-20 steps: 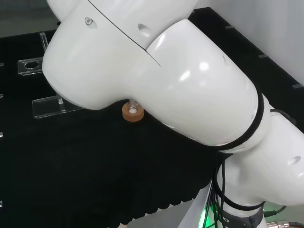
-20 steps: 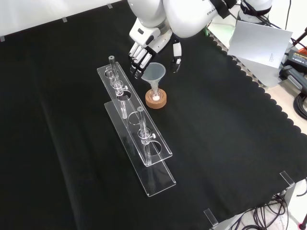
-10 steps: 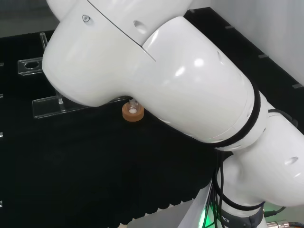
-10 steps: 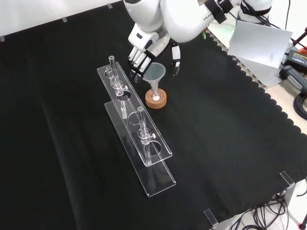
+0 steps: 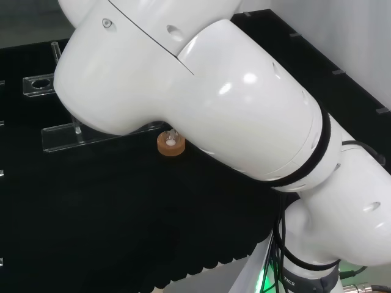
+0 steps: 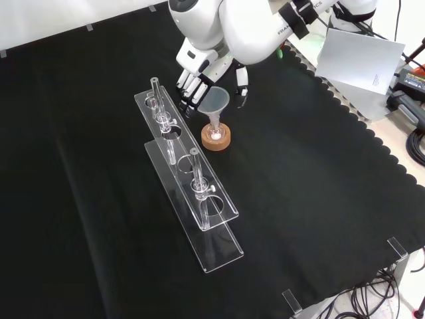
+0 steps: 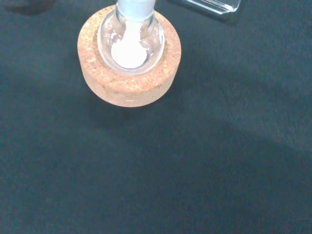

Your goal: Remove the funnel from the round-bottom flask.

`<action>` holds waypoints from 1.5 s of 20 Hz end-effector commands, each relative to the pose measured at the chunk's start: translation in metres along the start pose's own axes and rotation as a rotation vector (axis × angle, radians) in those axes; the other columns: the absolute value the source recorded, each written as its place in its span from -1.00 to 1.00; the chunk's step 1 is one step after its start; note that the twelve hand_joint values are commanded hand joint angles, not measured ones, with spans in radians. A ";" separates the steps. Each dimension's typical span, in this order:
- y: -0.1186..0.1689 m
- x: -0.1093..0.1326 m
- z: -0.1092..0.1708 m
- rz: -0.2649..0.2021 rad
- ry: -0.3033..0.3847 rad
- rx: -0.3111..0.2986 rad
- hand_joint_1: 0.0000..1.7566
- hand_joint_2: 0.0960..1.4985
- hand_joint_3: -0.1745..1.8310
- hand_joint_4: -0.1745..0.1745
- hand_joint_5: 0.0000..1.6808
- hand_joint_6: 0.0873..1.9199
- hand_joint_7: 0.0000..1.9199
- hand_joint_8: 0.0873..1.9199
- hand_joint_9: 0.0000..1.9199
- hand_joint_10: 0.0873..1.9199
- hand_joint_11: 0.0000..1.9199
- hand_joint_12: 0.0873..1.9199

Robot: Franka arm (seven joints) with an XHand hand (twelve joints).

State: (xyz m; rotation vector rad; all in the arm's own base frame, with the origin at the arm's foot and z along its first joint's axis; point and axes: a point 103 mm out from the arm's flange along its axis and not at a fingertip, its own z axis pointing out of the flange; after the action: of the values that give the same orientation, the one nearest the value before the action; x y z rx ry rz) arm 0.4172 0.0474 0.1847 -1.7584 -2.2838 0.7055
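Observation:
A clear funnel [image 6: 214, 101] stands with its stem in a small round-bottom flask [image 6: 216, 131] that rests on a cork ring [image 6: 216, 139]. White powder lies in the flask's bulb [image 7: 129, 50], and the cork ring [image 7: 127, 84] shows close up in the wrist view. The hand [image 6: 202, 66] hangs just behind the funnel's cone, fingers [image 6: 189, 86] on its left and thumb [image 6: 240, 85] on its right in the front view. The fingers are straight and spread, apart from the funnel. In the head view the cork ring [image 5: 170, 144] peeks out under the arm's white link.
A two-tier clear plastic rack [image 6: 199, 199] with clear posts stands to the left of the flask in the front view, the nearer end close to the hand's fingers. The rack [image 5: 64, 135] also shows at the left in the head view. A grey panel [image 6: 362, 63] lies at the bench's right.
The hand has come down and a little left in the front view, so its fingers and thumb now flank the funnel's cone. Funnel and flask have not moved.

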 end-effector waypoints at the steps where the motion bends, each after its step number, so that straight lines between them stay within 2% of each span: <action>1: 0.003 -0.002 0.004 0.006 -0.014 -0.027 -0.24 -0.18 -0.46 -0.20 -0.76 -1.00 -0.88 -0.32 -0.48 -0.35 -0.70 0.53; 4: 0.002 -0.002 0.002 0.021 -0.031 -0.057 -0.21 -0.18 -0.45 -0.26 -0.74 -1.00 -0.79 -0.30 -0.39 -0.40 -0.67 0.50; 6: 0.001 -0.001 0.000 0.041 -0.051 -0.100 -0.18 -0.17 -0.43 -0.30 -0.69 -1.00 -0.72 -0.30 -0.31 -0.43 -0.62 0.47; 7: -0.001 0.000 -0.001 0.065 -0.079 -0.162 -0.16 -0.16 -0.41 -0.33 -0.65 -1.00 -0.67 -0.30 -0.25 -0.45 -0.58 0.44; 8: -0.004 0.000 -0.002 0.083 -0.099 -0.205 -0.14 -0.14 -0.39 -0.34 -0.57 -1.00 -0.58 -0.31 -0.18 -0.47 -0.53 0.42; 10: -0.008 0.001 -0.006 0.103 -0.120 -0.243 -0.10 -0.11 -0.34 -0.30 -0.36 -0.96 -0.39 -0.33 -0.03 -0.54 -0.42 0.35; 12: -0.010 0.002 -0.009 0.107 -0.132 -0.253 -0.07 -0.09 -0.30 -0.18 -0.13 -0.72 -0.24 -0.36 0.10 -0.61 -0.34 0.30; 14: -0.012 0.003 -0.012 0.100 -0.144 -0.260 -0.06 -0.07 -0.27 -0.07 -0.03 -0.50 -0.14 -0.37 0.19 -0.66 -0.29 0.26; 16: -0.013 0.003 -0.015 0.095 -0.148 -0.259 -0.05 -0.07 -0.26 0.00 0.03 -0.41 -0.10 -0.36 0.22 -0.67 -0.27 0.25; 21: -0.022 -0.002 -0.030 0.082 -0.146 -0.224 -0.05 -0.07 -0.25 0.06 0.07 -0.33 -0.08 -0.36 0.24 -0.68 -0.25 0.24; 26: -0.033 -0.003 -0.044 0.086 -0.159 -0.234 -0.06 -0.07 -0.24 0.05 0.06 -0.31 -0.08 -0.36 0.24 -0.69 -0.26 0.23; 30: -0.040 0.001 -0.057 0.071 -0.183 -0.232 -0.06 -0.07 -0.24 0.04 0.05 -0.30 -0.08 -0.35 0.23 -0.69 -0.26 0.23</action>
State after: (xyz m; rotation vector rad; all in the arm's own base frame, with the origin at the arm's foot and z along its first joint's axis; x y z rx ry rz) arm 0.4086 0.0517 0.2415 -1.9707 -2.5078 0.6384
